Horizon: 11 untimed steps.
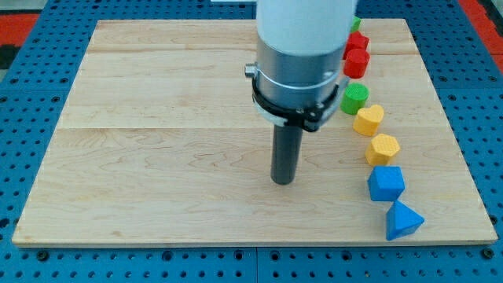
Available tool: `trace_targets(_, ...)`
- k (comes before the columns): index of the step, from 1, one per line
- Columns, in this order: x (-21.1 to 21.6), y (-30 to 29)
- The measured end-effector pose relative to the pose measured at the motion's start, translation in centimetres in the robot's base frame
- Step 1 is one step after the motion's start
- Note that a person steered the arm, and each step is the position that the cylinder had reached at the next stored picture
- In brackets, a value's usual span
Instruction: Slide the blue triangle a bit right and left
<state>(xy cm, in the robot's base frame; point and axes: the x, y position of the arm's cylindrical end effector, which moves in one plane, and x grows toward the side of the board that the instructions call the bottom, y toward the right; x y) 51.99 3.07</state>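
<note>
- Camera view: a wooden board (157, 118) is seen lying on a blue pegboard surface (31, 47).
- The arm (302, 47) is seen coming down from the view's top centre, white above, grey metal collar below, ending in a dark rod.
- My tip (282, 182) is placed on the board just below its centre, well apart from every block, with bare wood all round it.
- No jaws are fitted to this arm; only the rod is there, so nothing is grasped.
- The blue triangle (403, 221) is found near the board's bottom right corner, to the view's right of my tip and slightly lower, not touched by it.
- A blue cube-like block (386, 183) is seen just above the triangle, close to it or touching.
- A yellow hexagon block (383, 148) is placed above that, and a yellow heart-like block (368, 119) above it.
- A green round block (354, 98) comes next up the curved line of blocks.
- Two red blocks (356, 53) are next to each other in the line near the arm, shapes hard to make out.
- A further green block (356, 23) is mostly hidden by the arm at the top; possibly another shape, cannot be told.
</note>
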Motion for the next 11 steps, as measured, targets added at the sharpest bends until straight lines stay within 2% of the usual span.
trace_targets(1, -2.2, -1.2)
trace_targets(2, -7.7, -1.3)
trace_targets(5, -32.5, 0.0)
trace_targets(6, -32.7, 0.6)
trace_targets(8, -32.8, 6.7)
trace_targets(10, -32.2, 7.4)
trace_targets(11, -26.4, 6.6)
